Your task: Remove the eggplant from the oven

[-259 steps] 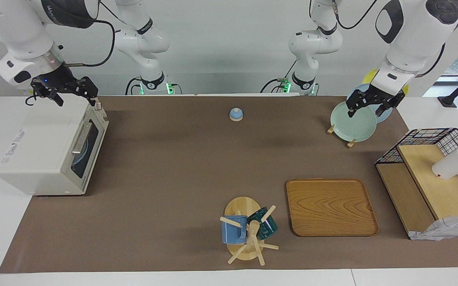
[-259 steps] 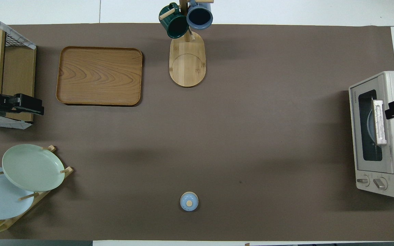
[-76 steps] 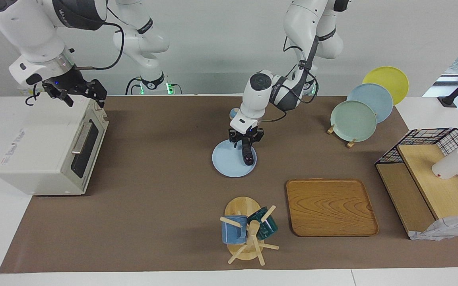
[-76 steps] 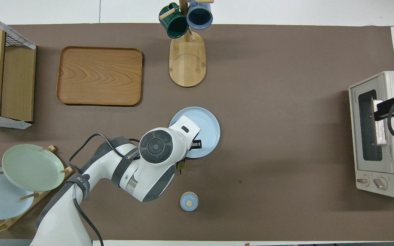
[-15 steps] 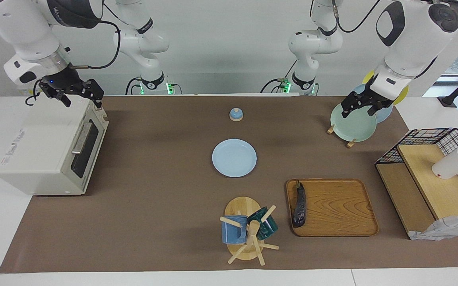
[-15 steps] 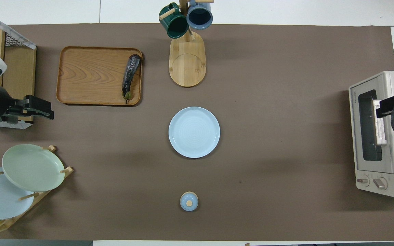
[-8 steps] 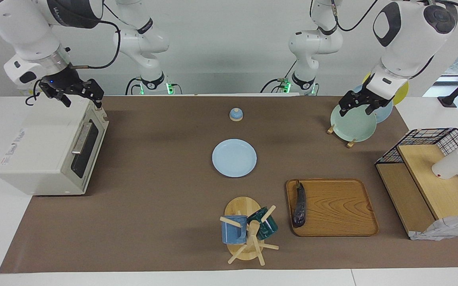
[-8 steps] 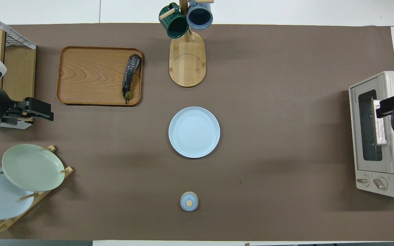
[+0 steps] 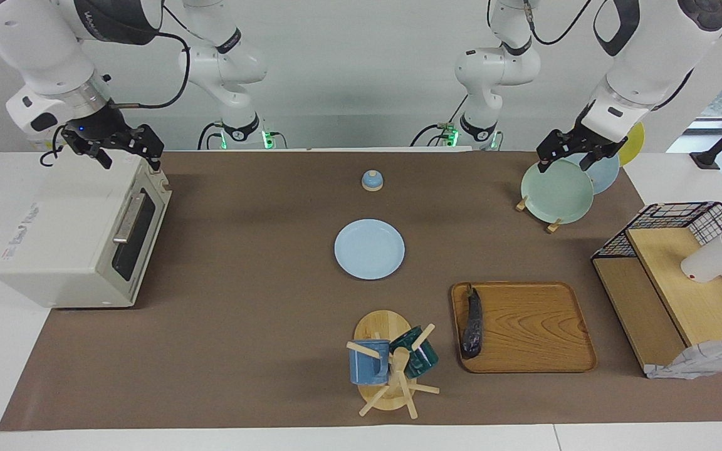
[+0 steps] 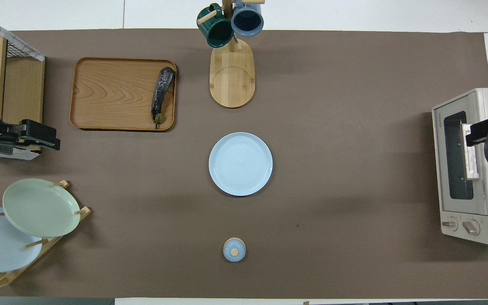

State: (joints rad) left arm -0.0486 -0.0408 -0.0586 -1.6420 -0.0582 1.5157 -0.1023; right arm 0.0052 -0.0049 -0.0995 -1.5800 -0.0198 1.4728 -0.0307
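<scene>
The eggplant (image 9: 472,326) lies on the wooden tray (image 9: 536,329), along the edge beside the mug tree; it also shows in the overhead view (image 10: 162,94). The cream-white oven (image 9: 66,232) stands at the right arm's end of the table with its glass door shut (image 10: 460,161). My right gripper (image 9: 121,153) hovers just over the oven's top at the door edge (image 10: 479,133). My left gripper (image 9: 566,161) (image 10: 42,136) is open and empty, raised over the plate rack.
A light blue plate (image 9: 369,248) lies mid-table. A small blue lid (image 9: 371,180) sits nearer the robots. A mug tree (image 9: 389,363) holds two mugs. A plate rack (image 9: 558,191) and a wire-mesh wooden shelf (image 9: 680,288) stand at the left arm's end.
My left gripper has risen a little over the plate rack and drawn away from the shelf. The eggplant has come onto the tray; the oven has not moved and my right gripper has barely moved.
</scene>
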